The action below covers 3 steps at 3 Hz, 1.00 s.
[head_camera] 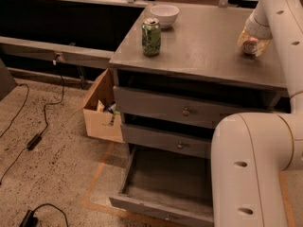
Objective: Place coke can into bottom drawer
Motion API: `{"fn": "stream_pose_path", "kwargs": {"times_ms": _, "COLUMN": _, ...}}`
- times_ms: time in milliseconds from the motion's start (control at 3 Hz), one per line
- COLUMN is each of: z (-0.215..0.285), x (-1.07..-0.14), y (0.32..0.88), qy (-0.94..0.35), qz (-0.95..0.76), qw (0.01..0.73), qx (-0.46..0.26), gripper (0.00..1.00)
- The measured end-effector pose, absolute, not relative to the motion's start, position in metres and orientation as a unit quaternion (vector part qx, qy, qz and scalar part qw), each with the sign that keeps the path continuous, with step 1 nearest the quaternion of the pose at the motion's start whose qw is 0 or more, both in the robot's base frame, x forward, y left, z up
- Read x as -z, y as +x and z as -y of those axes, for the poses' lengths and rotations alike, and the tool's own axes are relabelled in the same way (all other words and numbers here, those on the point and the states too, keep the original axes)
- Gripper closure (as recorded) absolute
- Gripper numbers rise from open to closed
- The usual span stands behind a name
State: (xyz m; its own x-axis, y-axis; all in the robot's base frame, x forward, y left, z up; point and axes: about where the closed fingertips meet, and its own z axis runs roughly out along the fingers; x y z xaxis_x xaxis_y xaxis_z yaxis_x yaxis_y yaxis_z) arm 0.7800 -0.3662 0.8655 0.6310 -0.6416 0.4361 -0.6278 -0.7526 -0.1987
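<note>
The coke can shows as a small red and silver shape on the right side of the cabinet top. My gripper comes down from the arm at the top right and is right at the can, partly covering it. The bottom drawer is pulled out and nothing shows in it. Its right part is hidden behind my big arm link in the foreground.
A green can stands on the left of the cabinet top, with a white bowl behind it. The two upper drawers are shut. An open cardboard box sits left of the cabinet. Cables lie on the floor.
</note>
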Motion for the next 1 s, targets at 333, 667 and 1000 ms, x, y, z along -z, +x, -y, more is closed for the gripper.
{"fn": "stream_pose_path", "kwargs": {"times_ms": 333, "z": 0.323, "x": -0.877, "y": 0.761, "qy": -0.913, "qz": -0.347, "qw": 0.078, "qx": 0.201, "gripper": 0.98}}
{"fn": "stream_pose_path", "kwargs": {"times_ms": 667, "z": 0.285, "x": -0.883, "y": 0.741, "qy": -0.917, "qz": -0.35, "qw": 0.122, "qx": 0.149, "gripper": 0.76}}
{"fn": "stream_pose_path", "kwargs": {"times_ms": 1000, "z": 0.274, "x": -0.893, "y": 0.734, "qy": -0.908, "qz": -0.373, "qw": 0.138, "qx": 0.136, "gripper": 0.53}}
